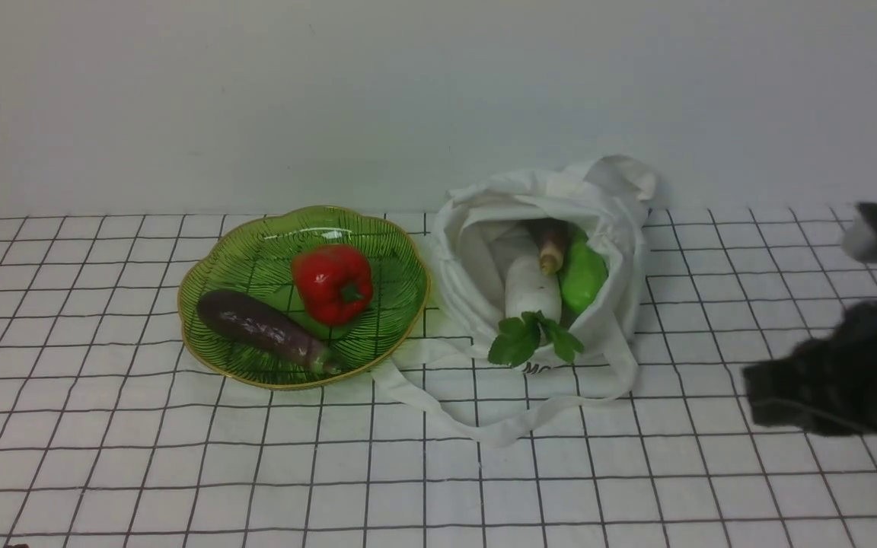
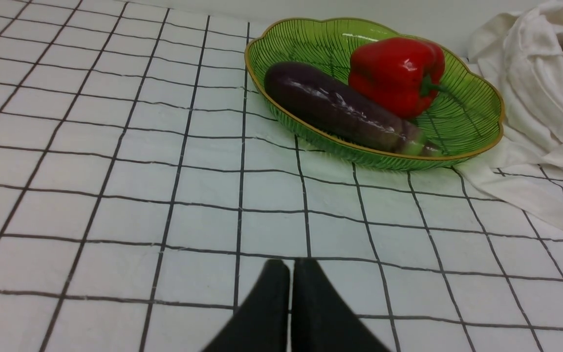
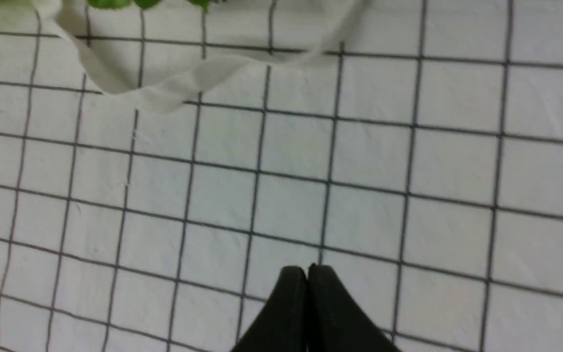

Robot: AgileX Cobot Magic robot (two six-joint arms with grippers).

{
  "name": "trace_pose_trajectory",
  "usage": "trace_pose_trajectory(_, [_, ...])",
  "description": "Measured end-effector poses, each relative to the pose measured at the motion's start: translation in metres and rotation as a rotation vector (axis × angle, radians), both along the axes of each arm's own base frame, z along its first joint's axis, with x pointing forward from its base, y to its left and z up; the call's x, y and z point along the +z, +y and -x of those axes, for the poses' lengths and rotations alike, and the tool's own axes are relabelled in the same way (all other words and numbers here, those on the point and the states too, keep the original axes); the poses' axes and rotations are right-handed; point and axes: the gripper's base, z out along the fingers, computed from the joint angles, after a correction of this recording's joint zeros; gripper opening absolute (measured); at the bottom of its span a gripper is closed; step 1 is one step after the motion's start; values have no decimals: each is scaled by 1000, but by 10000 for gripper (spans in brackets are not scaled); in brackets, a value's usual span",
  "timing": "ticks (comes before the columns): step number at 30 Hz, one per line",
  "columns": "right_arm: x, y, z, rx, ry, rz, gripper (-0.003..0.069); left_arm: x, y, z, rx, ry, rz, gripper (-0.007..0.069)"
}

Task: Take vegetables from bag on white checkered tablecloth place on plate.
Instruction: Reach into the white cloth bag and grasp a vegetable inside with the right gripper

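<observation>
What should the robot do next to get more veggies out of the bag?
Probably swing the right arm over to the bag, opening its jaws above the white radish. The jaws are shut and empty, off to the bag's right, and the radish lies nearest the bag's open mouth.

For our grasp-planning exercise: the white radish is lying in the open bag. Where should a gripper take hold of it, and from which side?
Probably grip the white radish by its smooth mid-body, coming from above through the open mouth of the bag. The body lies exposed there. Its leaves look too floppy to hold, and the light green vegetable crowds one flank.
</observation>
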Motion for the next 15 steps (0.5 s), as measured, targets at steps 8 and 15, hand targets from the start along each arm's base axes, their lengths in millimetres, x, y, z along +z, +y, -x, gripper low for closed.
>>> trace_pose_trajectory(8, [2, 77, -47, 77, -2, 52, 41, 0, 0, 0, 0, 0, 0, -8])
trace_pose_trajectory(15, [-8, 112, -104, 21, -64, 148, 225, 0, 0, 0, 0, 0, 0, -8])
